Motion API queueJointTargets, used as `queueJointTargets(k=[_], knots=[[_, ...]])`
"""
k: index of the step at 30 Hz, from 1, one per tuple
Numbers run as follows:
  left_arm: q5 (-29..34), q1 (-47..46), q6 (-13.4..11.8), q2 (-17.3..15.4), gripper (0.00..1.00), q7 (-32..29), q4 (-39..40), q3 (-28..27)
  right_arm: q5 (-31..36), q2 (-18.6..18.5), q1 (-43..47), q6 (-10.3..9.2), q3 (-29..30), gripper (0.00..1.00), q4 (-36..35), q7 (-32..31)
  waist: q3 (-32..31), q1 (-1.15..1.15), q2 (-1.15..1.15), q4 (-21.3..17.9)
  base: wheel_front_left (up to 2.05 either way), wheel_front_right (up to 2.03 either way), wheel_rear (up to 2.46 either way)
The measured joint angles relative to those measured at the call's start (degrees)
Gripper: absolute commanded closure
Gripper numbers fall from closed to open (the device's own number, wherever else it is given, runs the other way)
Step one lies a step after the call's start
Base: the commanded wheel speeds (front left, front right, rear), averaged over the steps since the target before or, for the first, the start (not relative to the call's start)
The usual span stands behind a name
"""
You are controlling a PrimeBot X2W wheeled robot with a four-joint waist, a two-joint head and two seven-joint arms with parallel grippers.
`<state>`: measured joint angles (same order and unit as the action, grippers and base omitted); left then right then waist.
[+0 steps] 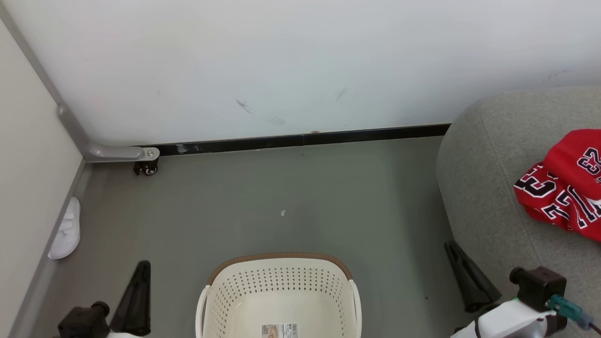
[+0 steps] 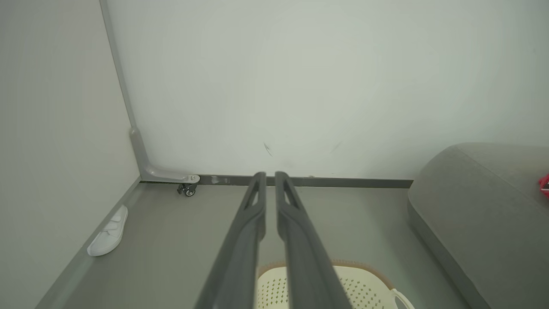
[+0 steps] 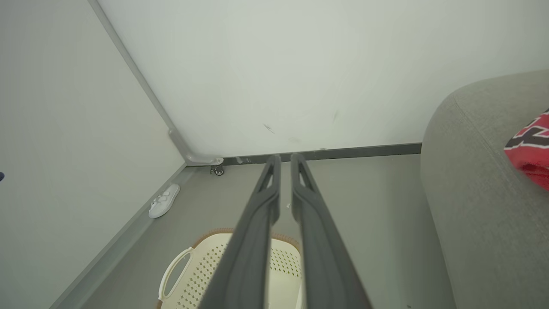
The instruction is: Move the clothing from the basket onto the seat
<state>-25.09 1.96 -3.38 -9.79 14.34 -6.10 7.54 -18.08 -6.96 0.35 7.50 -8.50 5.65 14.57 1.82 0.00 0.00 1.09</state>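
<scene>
**Left gripper** [image 2: 270, 177]: the two long dark fingers are set narrow, with a slim gap between the tips and nothing held. It is poised just left of the basket.

**Right gripper** [image 3: 286, 158]: also narrow and empty, poised between the basket and the seat.

**Cream-white perforated plastic basket with a brown rim** [image 1: 279, 257]: it stands on the grey floor [image 1: 291, 188]. The part you can see holds only a paper label [image 1: 280, 330] on its bottom. Its near end is cut off by the picture's edge.

**Large grey fabric seat with rounded edges** [image 1: 488, 188]: it lies to your right and carries the crumpled red jersey with black-and-white lettering [image 1: 558, 188], well in from the rounded side. You cannot tell whether the shorts lie within that red heap.

**White slipper** [image 1: 65, 230]: it rests by the left wall, well apart from everything else. Leave it there.

**Judgement:** the transfer looks finished or nearly so. Tilt the head down and check the basket's hidden near end before you call the step done. Hold both arms high enough to clear the brown rim. Keep the right fingers off the seat fabric, so that you do not drag the jersey.
</scene>
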Motion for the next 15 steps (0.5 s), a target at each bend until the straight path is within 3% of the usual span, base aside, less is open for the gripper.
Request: queueJointTargets(k=[8, 15], knots=[[-2.4, 0.9, 0.3, 1.2, 1.0, -0.7, -1.6, 0.3, -2.6, 0.7, 1.8, 0.0, -0.4, 1.0, 0.7, 0.0, 0.0, 0.0, 0.0, 0.0, 0.0, 0.0, 0.0], [-8.6, 0.9, 1.1, 1.8, 1.0, -2.1, -1.8, -0.5, -8.6, 1.1, 1.8, 0.0, -0.2, 1.0, 0.4, -0.5, -0.1, 0.0, 0.0, -0.1, 0.0, 0.0, 0.0]])
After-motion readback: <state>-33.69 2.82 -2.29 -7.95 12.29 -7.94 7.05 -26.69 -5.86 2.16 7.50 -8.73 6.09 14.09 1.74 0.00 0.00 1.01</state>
